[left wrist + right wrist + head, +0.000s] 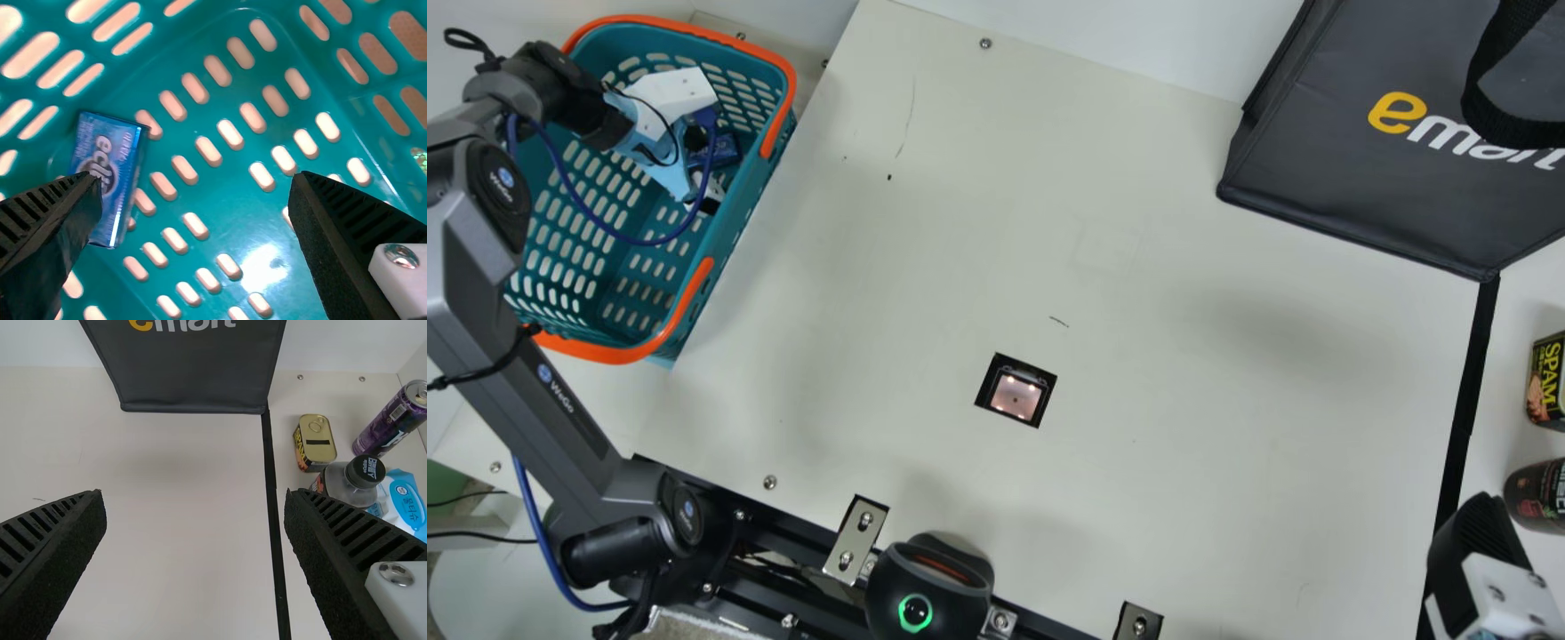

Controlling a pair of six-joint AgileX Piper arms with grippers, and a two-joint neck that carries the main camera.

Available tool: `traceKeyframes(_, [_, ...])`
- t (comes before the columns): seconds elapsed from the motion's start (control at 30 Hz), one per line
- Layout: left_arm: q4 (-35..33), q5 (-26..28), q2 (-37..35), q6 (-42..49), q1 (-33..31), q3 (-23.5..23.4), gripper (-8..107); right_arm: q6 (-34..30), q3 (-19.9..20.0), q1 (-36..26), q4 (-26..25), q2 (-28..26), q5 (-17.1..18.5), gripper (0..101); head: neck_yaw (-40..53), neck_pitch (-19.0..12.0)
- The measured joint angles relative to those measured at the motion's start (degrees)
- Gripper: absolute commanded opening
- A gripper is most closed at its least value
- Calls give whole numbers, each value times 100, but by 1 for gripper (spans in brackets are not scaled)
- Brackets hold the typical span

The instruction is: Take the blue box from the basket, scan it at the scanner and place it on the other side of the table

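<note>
Two ribbed fingers of the left gripper (pixel 704 169) stand apart inside the basket (pixel 596 354). The blue box (pixel 113 143) lies in the basket also, beyond one fingertip, which covers part of it; whether they touch, I cannot tell.

The left arm (pixel 574 404) stretched out behind its gripper (pixel 705 169), with the wrist (pixel 538 84) bent just back of the tool and its two ribbed fingers spread apart. The right gripper (pixel 1476 542) was open too, its ribbed fingers facing each other across the gap.
</note>
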Motion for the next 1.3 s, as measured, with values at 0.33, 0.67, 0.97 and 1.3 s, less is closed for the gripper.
traceKeyframes(0.33, [45,-290,184,61,-19,-58,90,0,0,0,0,0,0,95,0,0])
traceKeyframes(0.67, [141,-202,344,-71,-19,-121,90,0,0,0,0,0,0,95,0,0])
traceKeyframes(0.97, [190,242,230,-141,22,-22,90,0,0,0,0,0,0,95,9,0])
traceKeyframes(1.3, [-72,72,-24,-175,52,141,90,0,0,0,0,0,-6,95,9,0])
